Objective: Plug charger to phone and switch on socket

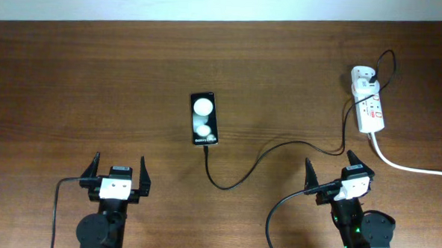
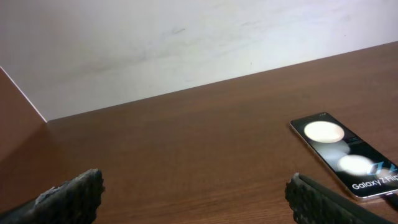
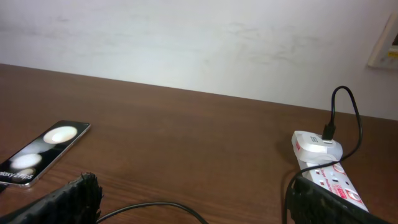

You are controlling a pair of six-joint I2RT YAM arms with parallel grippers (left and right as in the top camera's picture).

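Observation:
The black phone [image 1: 204, 119] lies flat at the table's middle, screen up with two white round reflections. It also shows in the left wrist view [image 2: 348, 155] and the right wrist view [image 3: 43, 152]. The thin black charger cable [image 1: 280, 146] runs from the white adapter [image 1: 363, 74] in the socket [image 1: 371, 110], loops across the table, and its tip meets the phone's near edge. My left gripper [image 1: 118, 169] is open and empty, near and left of the phone. My right gripper [image 1: 329, 171] is open and empty, just in front of the socket [image 3: 333, 180], over the cable [image 3: 155, 205].
The socket's thick white cord [image 1: 413, 168] runs off the right edge. A white wall borders the table's far edge [image 1: 210, 22]. Brown wood table surface [image 1: 96, 81] lies to the left of the phone.

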